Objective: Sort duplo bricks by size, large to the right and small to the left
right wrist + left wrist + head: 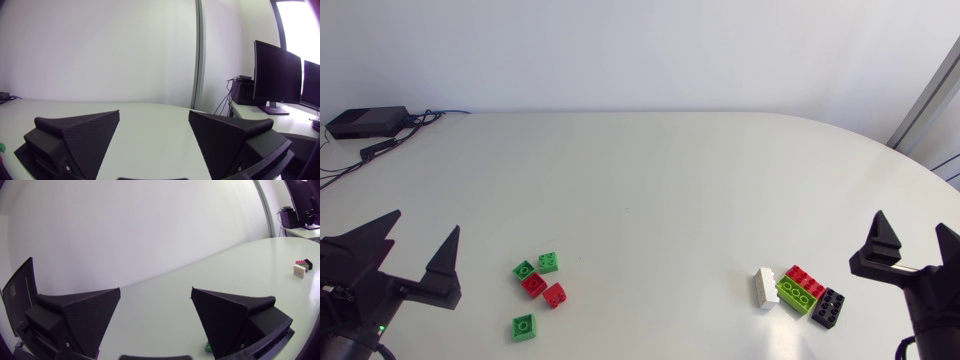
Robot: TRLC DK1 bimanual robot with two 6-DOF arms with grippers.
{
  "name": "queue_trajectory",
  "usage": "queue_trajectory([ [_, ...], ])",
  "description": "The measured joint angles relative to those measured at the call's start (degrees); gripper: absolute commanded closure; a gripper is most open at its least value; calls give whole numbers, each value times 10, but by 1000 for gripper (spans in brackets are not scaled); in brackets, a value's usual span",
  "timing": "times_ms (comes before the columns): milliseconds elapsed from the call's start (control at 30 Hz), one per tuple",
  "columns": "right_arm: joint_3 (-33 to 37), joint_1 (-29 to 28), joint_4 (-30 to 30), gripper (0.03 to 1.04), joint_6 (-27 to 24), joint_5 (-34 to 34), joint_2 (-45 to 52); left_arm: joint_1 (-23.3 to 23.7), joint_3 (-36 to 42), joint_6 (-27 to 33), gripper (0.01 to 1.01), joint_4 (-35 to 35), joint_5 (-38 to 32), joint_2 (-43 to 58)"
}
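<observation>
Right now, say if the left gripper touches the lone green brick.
Apart. Head view shows bare table between the left gripper and the lone green brick.

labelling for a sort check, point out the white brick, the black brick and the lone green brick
white brick (765, 288), head view, centre of top
black brick (828, 308), head view, centre of top
lone green brick (523, 327), head view, centre of top

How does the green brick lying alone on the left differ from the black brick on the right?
The green brick is small and square; the black brick is longer and oblong. The green brick lies alone, apart from the others; the black brick lies close against a red brick. Both lie flat, studs up.
</observation>
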Motion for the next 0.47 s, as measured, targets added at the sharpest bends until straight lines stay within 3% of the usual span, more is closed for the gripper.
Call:
queue_trajectory([
  [100,0,0,-1,69,1,-20,0,0,0,0,43,0,0,0],
  [267,0,0,-24,69,2,-164,0,0,0,-4,43,0,0,0],
  [467,0,-13,-29,69,2,-181,0,0,0,-4,43,0,0,0],
])
